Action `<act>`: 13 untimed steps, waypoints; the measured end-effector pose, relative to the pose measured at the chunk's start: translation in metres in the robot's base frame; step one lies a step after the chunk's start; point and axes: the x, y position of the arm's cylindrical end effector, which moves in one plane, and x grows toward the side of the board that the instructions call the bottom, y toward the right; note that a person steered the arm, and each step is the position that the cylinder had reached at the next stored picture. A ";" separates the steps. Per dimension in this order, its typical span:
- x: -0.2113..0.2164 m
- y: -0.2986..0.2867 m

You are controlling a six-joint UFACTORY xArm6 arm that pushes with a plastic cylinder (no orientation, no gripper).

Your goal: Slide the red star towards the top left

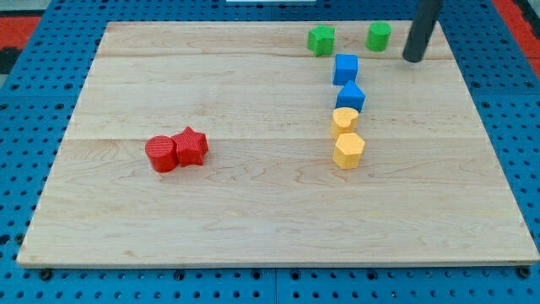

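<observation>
The red star (191,146) lies at the view's left centre of the wooden board (253,219), touching a red round block (160,154) on its left. My tip (413,59) is at the view's top right, far from the red star, just right of a green round block (378,36). The rod rises out of the top of the view.
A green star-like block (321,40) sits at the top. Below it run a blue cube (345,68), a blue angular block (350,96), a yellow heart-like block (343,121) and a yellow hexagon (348,150). A blue pegboard (25,143) surrounds the board.
</observation>
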 end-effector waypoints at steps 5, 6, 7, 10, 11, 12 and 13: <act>0.318 -0.154; 0.284 -0.223; 0.255 -0.235; 0.186 -0.291; 0.216 -0.299; 0.192 -0.329; 0.158 -0.336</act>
